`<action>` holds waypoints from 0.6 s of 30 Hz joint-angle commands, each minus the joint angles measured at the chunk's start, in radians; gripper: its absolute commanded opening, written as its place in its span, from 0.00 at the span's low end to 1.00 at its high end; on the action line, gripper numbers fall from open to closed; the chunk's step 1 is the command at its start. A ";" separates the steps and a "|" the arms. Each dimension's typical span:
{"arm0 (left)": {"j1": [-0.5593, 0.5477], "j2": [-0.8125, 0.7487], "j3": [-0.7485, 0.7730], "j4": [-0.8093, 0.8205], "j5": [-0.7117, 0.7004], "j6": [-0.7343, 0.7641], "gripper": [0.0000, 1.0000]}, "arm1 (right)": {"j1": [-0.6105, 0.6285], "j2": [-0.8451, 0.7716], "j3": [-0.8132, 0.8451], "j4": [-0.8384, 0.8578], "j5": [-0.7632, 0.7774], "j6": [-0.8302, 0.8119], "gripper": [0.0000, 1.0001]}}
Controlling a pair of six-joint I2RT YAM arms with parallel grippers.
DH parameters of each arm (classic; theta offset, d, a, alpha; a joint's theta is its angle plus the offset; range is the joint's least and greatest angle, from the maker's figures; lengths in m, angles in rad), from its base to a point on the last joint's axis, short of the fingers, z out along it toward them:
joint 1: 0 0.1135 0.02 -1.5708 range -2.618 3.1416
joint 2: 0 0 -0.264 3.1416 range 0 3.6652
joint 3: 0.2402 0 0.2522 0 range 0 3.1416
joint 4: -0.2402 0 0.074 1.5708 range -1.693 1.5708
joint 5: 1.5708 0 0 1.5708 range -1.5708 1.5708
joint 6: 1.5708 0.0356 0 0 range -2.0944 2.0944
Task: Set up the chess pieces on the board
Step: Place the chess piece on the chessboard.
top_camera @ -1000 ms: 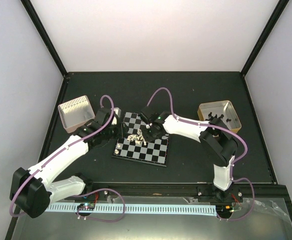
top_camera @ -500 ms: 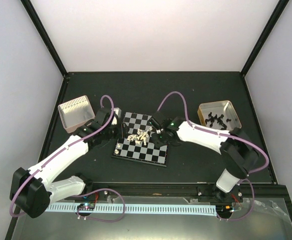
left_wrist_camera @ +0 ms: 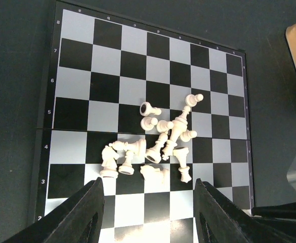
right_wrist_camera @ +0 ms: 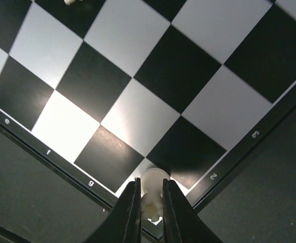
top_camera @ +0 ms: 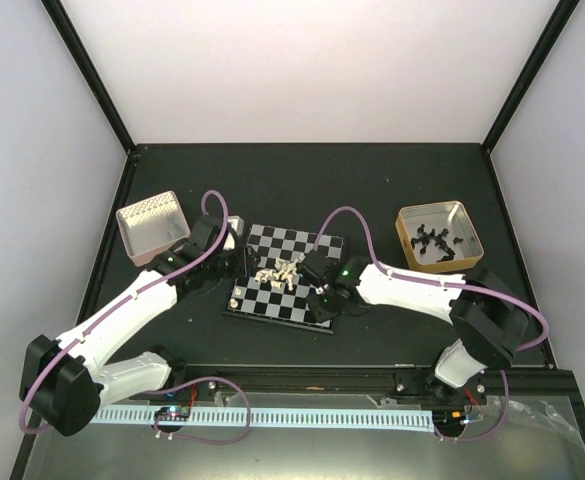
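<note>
Right tool clamped a cream-white piece at the board's corner while the left tool gaped over the heap.

In the right wrist view the narrow fingers pinched the piece at the bottom centre, over the last squares of the board by its dark edge. The left tool's jaws stood apart with nothing between them, just below the toppled chess pieces heaped at mid-board. From above, the board lay at the centre of the dark bench, a pinkish tin at its upper left and a tan tin holding black pieces at its upper right. Pale walls and black frame posts closed the bench in.
</note>
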 commanded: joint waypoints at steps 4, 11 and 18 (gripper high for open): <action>0.007 -0.013 -0.002 0.031 0.026 -0.013 0.50 | 0.019 -0.017 -0.026 -0.026 -0.017 0.019 0.09; 0.006 -0.017 -0.008 0.023 0.021 -0.011 0.51 | 0.023 -0.005 -0.032 -0.023 -0.049 0.009 0.10; 0.006 -0.017 -0.005 0.018 0.018 -0.007 0.51 | 0.025 -0.019 -0.039 -0.040 -0.049 0.011 0.12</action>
